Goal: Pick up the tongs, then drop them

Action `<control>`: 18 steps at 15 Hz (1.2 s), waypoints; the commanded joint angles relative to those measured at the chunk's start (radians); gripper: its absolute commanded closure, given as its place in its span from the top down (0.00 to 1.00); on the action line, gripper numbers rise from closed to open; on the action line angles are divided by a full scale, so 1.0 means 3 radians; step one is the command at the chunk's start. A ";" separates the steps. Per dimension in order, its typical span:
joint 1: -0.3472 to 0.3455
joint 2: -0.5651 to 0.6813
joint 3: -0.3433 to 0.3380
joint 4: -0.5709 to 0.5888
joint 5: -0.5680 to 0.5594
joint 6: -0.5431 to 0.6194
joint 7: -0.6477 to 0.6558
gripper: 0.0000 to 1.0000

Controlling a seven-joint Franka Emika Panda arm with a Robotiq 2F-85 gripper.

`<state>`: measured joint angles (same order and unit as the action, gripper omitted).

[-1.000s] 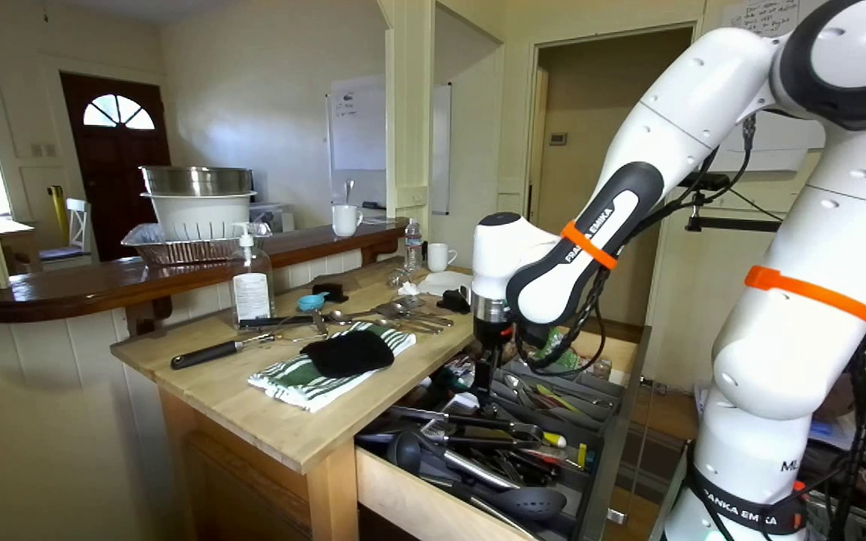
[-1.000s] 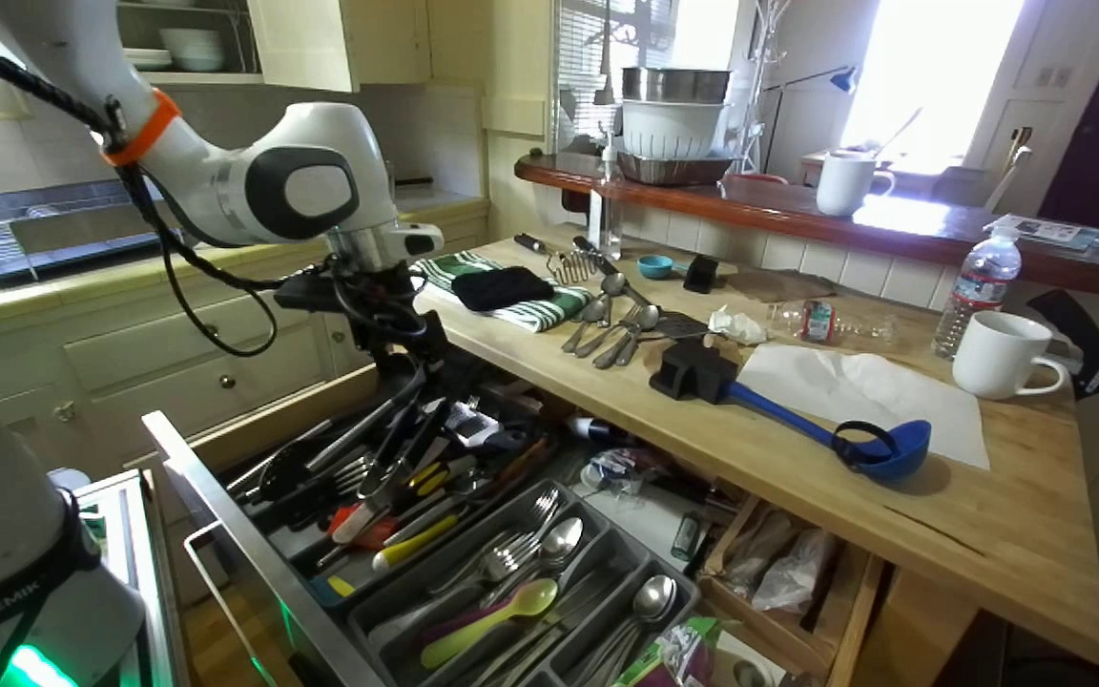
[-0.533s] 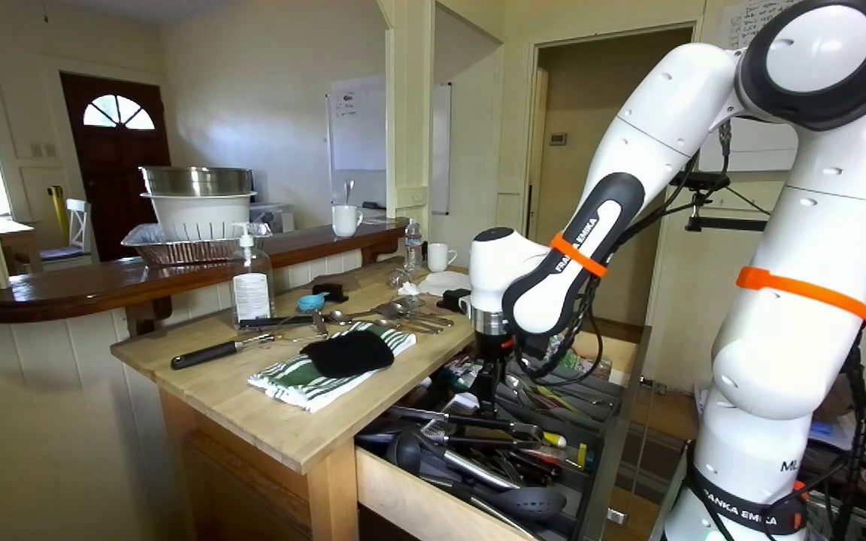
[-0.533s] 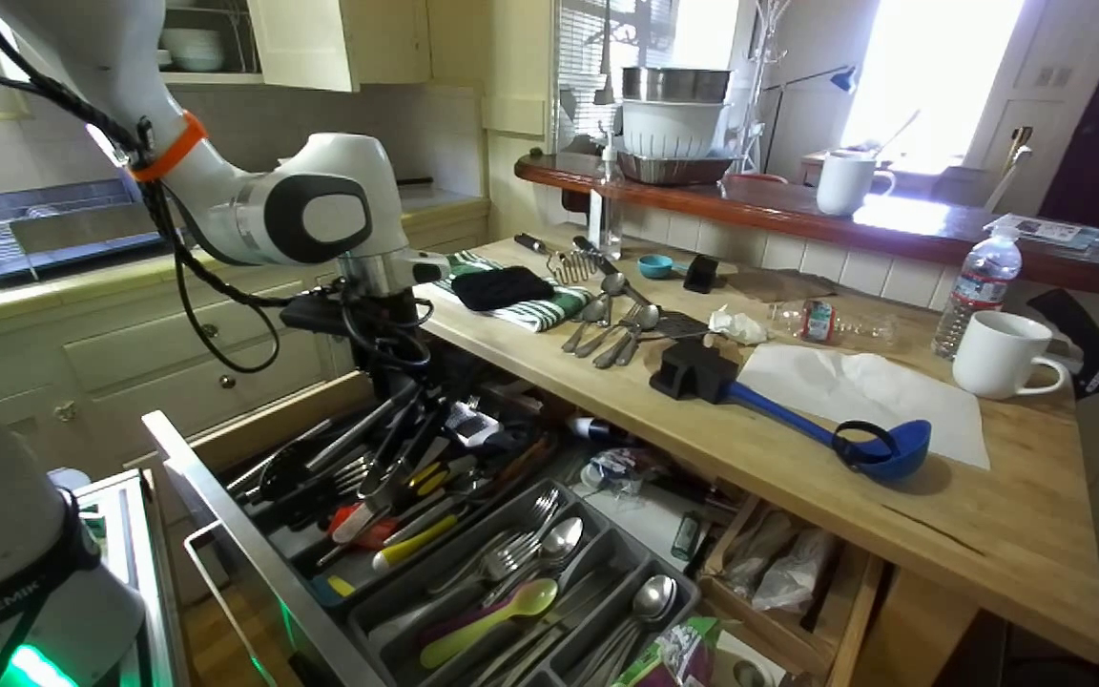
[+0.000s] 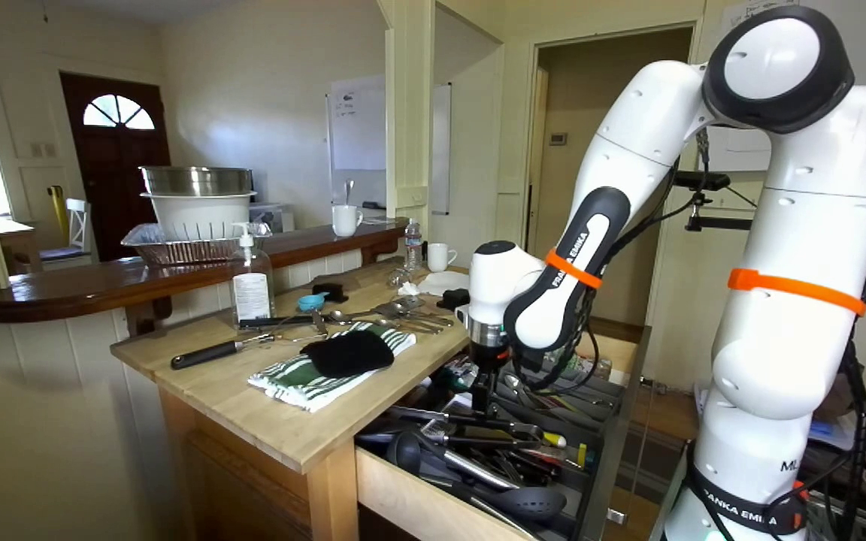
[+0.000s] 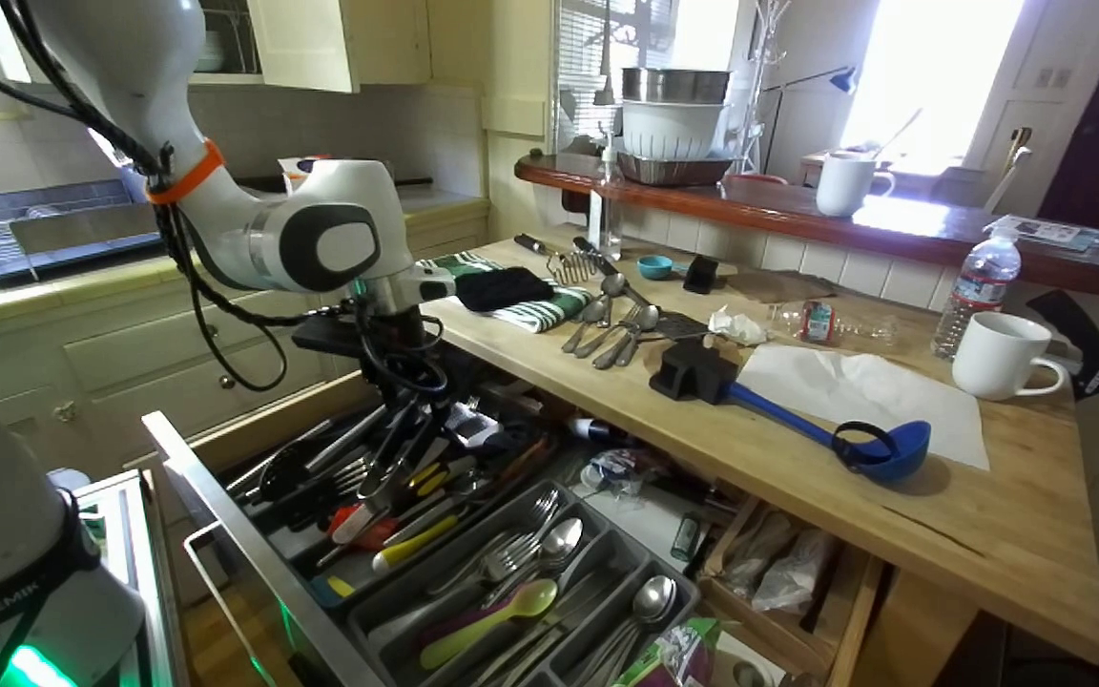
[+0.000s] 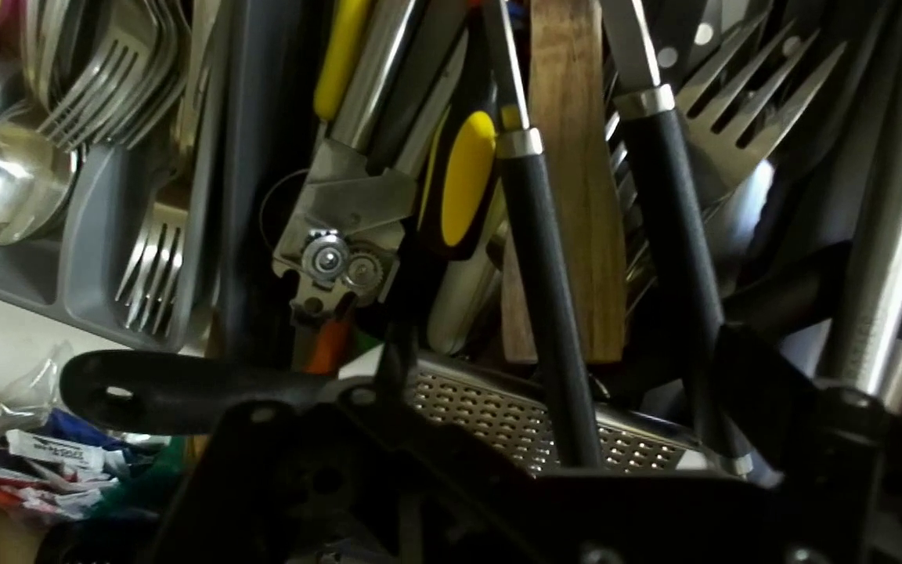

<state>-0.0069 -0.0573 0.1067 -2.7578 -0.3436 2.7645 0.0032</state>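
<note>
The tongs (image 7: 545, 290) lie in the open drawer, with two black handles, silver collars and metal arms. In the wrist view the handles lie slightly apart and end above a perforated grater (image 7: 467, 403). My gripper (image 7: 568, 352) is open, one finger to the left of the handles and one beside the right handle. Whether that finger touches the handle cannot be told. The handle ends are partly hidden behind the gripper body. In an exterior view the gripper (image 5: 481, 404) points down just over the tongs (image 5: 482, 423). It also shows low over the drawer clutter in an exterior view (image 6: 411, 405).
A wooden strip (image 7: 572, 235) lies between the handles. A can opener (image 7: 341, 219), a large fork (image 7: 741, 141) and a metal tube (image 7: 897, 211) lie close by. A grey cutlery tray (image 6: 607, 539) fills part of the drawer. The wooden countertop (image 6: 1017, 496) edge overhangs the drawer's back.
My gripper has come down into the drawer, straight down in an exterior view, and now stands just over the tongs. The tongs and other utensils have not visibly moved.
</note>
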 commanded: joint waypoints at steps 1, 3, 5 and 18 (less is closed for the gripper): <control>-0.0058 0.0313 -0.0027 0.0078 -0.0413 0.0297 0.0238 0.72; -0.0057 0.0413 -0.0069 0.0120 -0.0675 0.0363 0.0387 0.64; -0.0049 0.0490 -0.0114 0.0158 -0.0912 0.0412 0.0545 0.67; 0.0055 0.0666 -0.0096 0.0230 -0.1137 0.0407 0.0806 0.05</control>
<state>-0.0030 0.1425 0.0659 -2.6814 -0.6956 2.8798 0.2210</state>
